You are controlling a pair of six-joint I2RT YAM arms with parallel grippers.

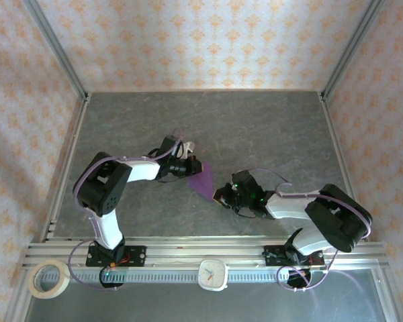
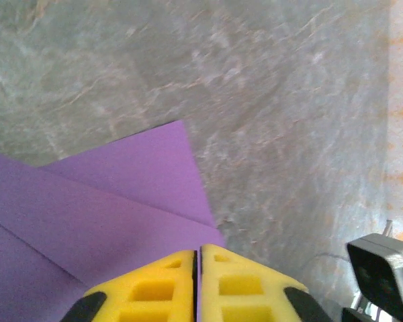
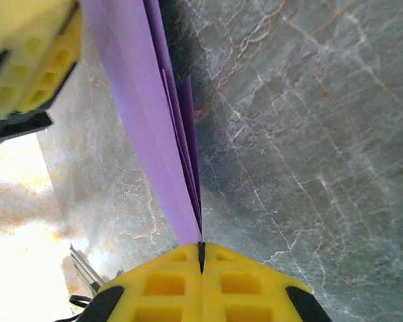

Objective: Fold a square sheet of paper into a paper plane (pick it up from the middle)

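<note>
Right hand (image 3: 201, 249) pinches the near tip of the folded purple paper (image 1: 203, 180), left hand (image 2: 198, 253) is letting go of its far edge, so its long axis runs hand to hand over the middle of the worktop (image 1: 269, 127), the right hand nearer.

Matt purple paper plane (image 2: 107, 208) (sharply creased), smooth yellow plastic fingertips (image 3: 188, 265), grey marbled matt table (image 1: 255, 127)

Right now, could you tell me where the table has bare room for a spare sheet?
The far half of the table, up to the back wall, is bare, as is the near strip along the aluminium rail. The middle is crowded: right gripper pinches the folded purple paper, left gripper is letting go of it.
</note>
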